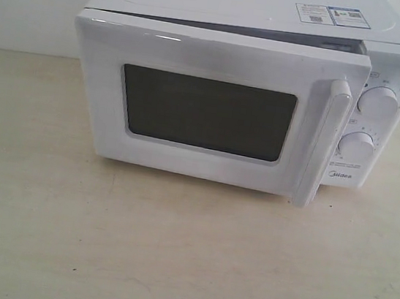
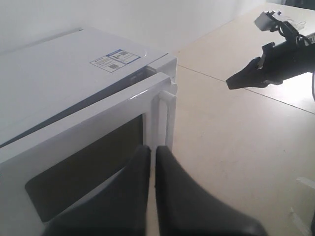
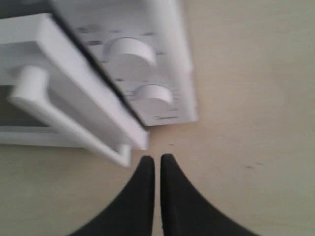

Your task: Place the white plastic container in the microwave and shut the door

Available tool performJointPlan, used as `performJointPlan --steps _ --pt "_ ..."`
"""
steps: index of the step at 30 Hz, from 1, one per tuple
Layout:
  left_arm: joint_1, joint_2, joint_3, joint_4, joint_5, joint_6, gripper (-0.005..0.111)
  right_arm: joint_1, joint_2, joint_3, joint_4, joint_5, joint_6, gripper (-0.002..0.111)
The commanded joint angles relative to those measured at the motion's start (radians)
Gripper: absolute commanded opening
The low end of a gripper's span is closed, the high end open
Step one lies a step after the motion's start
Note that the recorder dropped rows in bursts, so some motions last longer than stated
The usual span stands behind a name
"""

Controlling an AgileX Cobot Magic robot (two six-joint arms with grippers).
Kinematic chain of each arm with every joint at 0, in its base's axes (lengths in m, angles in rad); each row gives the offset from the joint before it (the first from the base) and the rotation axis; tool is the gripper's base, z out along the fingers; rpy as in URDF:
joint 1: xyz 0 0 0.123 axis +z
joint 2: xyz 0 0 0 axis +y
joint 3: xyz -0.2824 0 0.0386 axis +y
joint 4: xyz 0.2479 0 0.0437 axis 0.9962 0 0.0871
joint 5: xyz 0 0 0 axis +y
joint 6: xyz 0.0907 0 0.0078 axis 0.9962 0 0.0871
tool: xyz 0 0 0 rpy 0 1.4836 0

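The white microwave (image 1: 277,12) stands at the back of the table. Its door (image 1: 205,113) hangs a little ajar, the handle side standing off the body, with a dark window and a vertical bar handle (image 1: 328,140). The white plastic container is not in sight. My left gripper (image 2: 152,150) is shut and empty, held high, well clear of the door (image 2: 83,147) and handle (image 2: 164,120). My right gripper (image 3: 156,160) is shut and empty, in the air out to the right of the microwave, well clear of the handle and door. Neither gripper shows in the exterior view.
Two round knobs (image 1: 378,101) sit on the panel right of the door, above the Midea logo (image 1: 339,179). Stickers (image 1: 328,14) lie on the microwave's top. The right arm (image 2: 275,66) shows over the beige table (image 1: 172,249) in the left wrist view.
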Motion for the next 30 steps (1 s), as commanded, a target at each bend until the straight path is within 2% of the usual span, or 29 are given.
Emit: performJointPlan --steps 1,3,4,5,10,14,19,30 --pt "-0.004 -0.008 0.001 0.003 0.002 -0.009 0.004 0.0 0.001 -0.006 0.513 0.026 -0.398 0.0" --pt "-0.004 -0.008 0.001 0.003 0.002 -0.009 0.004 0.015 0.001 -0.006 0.685 0.065 -0.511 0.0" --pt "-0.004 -0.008 0.001 0.003 0.002 -0.009 0.004 0.032 0.001 -0.006 0.704 0.063 -0.528 0.0" --pt "-0.004 -0.008 0.001 0.003 0.002 -0.009 0.004 0.095 0.001 -0.006 0.73 0.035 -0.546 0.0" --pt "-0.004 -0.008 0.001 0.003 0.002 -0.009 0.004 0.35 0.032 -0.006 0.729 -0.187 -0.546 0.0" --pt "-0.004 -0.008 0.001 0.003 0.002 -0.009 0.004 0.485 0.117 -0.006 0.716 -0.39 -0.546 0.0" --pt "-0.004 -0.008 0.001 0.003 0.002 -0.009 0.004 0.496 0.264 -0.022 0.714 -0.542 -0.572 0.0" --pt "-0.004 -0.008 0.001 0.003 0.002 -0.009 0.004 0.498 0.482 -0.166 0.712 -0.646 -0.579 0.0"
